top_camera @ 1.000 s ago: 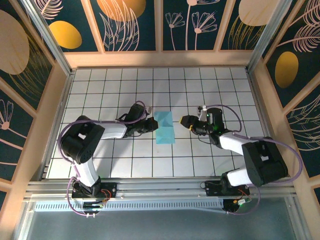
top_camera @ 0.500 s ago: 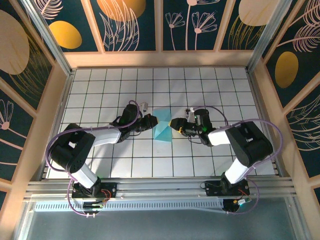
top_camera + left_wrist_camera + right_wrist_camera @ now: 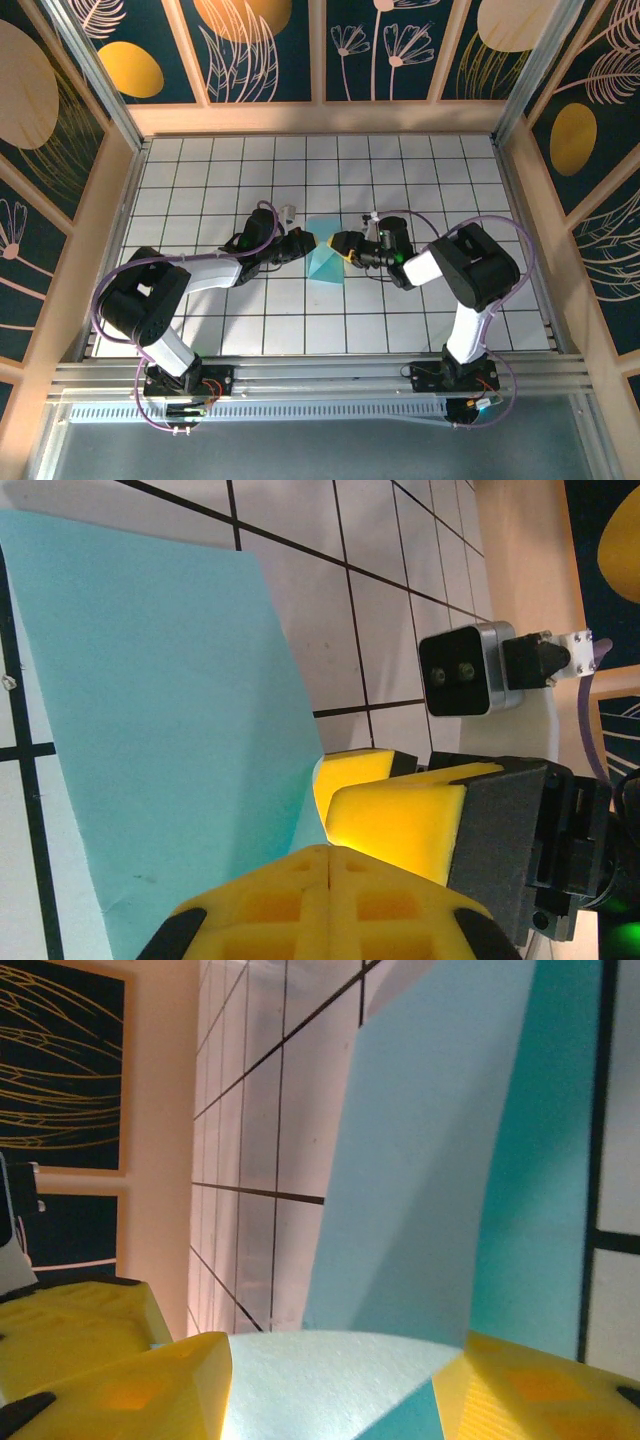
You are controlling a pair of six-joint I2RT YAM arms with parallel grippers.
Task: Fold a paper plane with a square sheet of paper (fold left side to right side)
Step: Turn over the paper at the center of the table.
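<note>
With my left jaws clamped on the 9 o'clock edge of the square sheet of paper (image 3: 325, 265) at the centre of the table (image 3: 200, 180), and my right jaws apart around its 3 o'clock edge, I should align the edges before creasing.

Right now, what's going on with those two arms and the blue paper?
Both arms meet over the sheet of paper in the middle of the tiled table. The paper is creased and partly folded, with one part raised. The left gripper is shut, its tips at the paper's left side. The right gripper is open, with the raised paper between its fingers. It is not a plane shape yet.
</note>
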